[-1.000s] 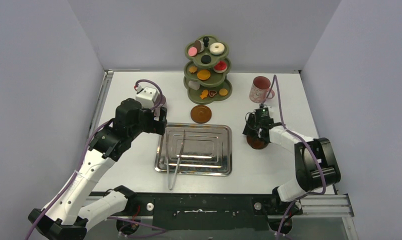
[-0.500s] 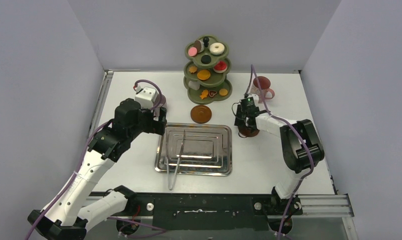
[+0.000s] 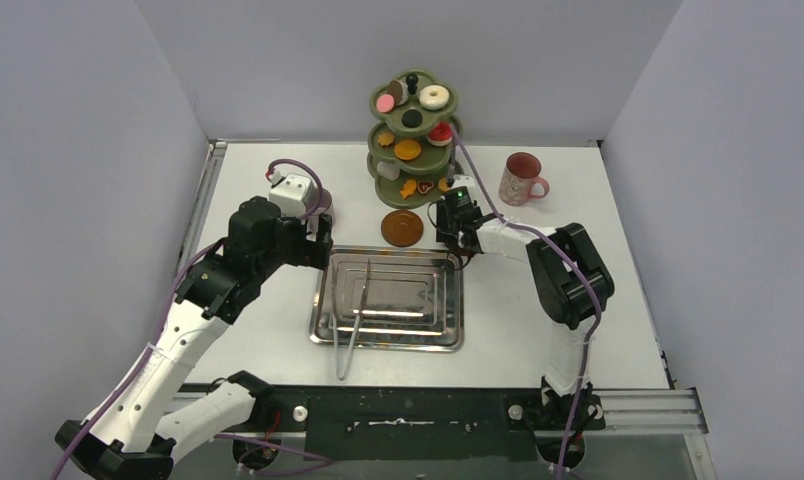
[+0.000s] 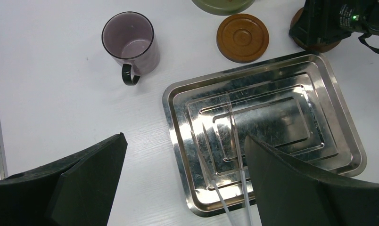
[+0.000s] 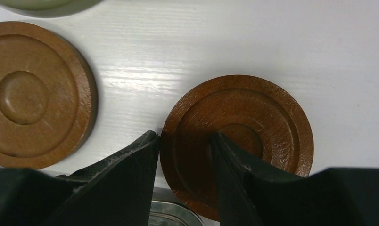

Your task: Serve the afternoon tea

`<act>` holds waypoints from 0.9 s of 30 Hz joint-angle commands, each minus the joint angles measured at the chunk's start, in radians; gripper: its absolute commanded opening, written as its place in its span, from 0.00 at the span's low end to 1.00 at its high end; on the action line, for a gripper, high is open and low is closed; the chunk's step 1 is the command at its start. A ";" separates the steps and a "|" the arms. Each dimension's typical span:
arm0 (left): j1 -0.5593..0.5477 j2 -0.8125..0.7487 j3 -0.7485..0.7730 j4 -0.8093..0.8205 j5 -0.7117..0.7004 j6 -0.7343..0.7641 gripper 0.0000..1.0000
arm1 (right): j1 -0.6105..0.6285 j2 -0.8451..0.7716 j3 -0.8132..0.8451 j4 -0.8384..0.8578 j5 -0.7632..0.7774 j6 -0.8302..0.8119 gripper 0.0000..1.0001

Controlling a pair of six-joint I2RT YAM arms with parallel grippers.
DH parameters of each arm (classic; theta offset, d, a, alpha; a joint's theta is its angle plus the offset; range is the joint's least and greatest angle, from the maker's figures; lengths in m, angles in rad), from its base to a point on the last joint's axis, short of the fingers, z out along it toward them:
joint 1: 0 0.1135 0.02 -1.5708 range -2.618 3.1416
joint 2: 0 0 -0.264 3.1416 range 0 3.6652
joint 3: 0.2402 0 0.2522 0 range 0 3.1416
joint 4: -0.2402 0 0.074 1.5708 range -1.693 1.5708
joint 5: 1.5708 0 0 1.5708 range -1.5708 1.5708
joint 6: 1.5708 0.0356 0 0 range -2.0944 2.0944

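My right gripper (image 3: 458, 232) is shut on the rim of a brown coaster (image 5: 253, 127), low over the table by the steel tray's far right corner. In the right wrist view its jaws (image 5: 185, 139) pinch the coaster's left rim. A second brown coaster (image 3: 402, 228) lies just left of it (image 5: 32, 94), in front of the olive-green three-tier stand (image 3: 415, 140), which holds a donut (image 3: 434, 97) and other sweets. The pink mug (image 3: 521, 178) stands at the back right. The mauve mug (image 4: 129, 41) stands left of the tray. My left gripper (image 4: 185, 139) is open and empty above the tray's left edge.
The shiny steel tray (image 3: 320, 310) lies at the table's middle with clear plastic tongs (image 3: 353, 320) across its left part and over its near rim. The tray's corner (image 5: 171, 219) sits just in front of the held coaster. Grey walls close in the table on three sides.
My right gripper has carried the coaster left and a little farther back, from the table's right side to beside the other coaster. The left arm has not moved.
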 commanded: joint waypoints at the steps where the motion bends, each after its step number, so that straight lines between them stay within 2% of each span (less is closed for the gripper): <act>1: 0.005 -0.019 0.002 0.042 -0.005 0.013 0.95 | 0.030 0.037 0.069 0.101 0.039 -0.036 0.44; 16: 0.004 -0.015 0.003 0.038 -0.017 0.016 0.95 | 0.046 0.066 0.122 0.087 0.114 -0.122 0.44; 18: 0.005 -0.016 0.004 0.039 -0.021 0.017 0.95 | 0.046 0.048 0.135 0.080 0.075 -0.117 0.47; 23: 0.005 -0.012 0.004 0.039 -0.019 0.017 0.95 | 0.047 0.000 0.229 -0.063 0.017 -0.113 0.56; 27: 0.005 -0.013 0.004 0.038 -0.019 0.017 0.95 | 0.039 -0.064 0.221 -0.080 0.033 -0.115 0.67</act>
